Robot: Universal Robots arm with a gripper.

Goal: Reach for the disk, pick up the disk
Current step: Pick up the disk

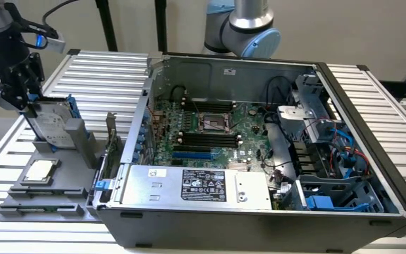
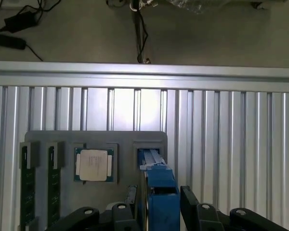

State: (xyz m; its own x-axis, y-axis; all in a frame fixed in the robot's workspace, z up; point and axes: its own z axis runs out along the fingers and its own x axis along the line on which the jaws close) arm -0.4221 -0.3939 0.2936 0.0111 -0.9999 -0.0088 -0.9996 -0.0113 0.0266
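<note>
Finding one: the disk [image 1: 51, 123] [image 2: 159, 192] stood on edge in a slot of the grey holder [image 1: 72, 142] [image 2: 96, 139], on the slatted aluminium counter [image 1: 104, 66] [image 2: 231, 144], at the exterior view's left. Its blue carrier frame faced up toward my wrist.

Finding two: my jaws were spread and stood one to each side of the disk's upper part. A narrow gap showed on one side. I could not determine contact on the other. The disk sat fully in its slot, not lifted.

Finding three: a square silver chip [image 1: 39, 170] [image 2: 94, 164] lay flat in the same holder, beside the disk's slot and apart from it. Two green memory sticks [image 2: 26, 190] occupied the holder's slots further along.

Finding four: the open computer case [image 1: 259, 225] stood just beside the holder, with a silver box bearing a black label [image 1: 203, 185] inside it near the front.
</note>
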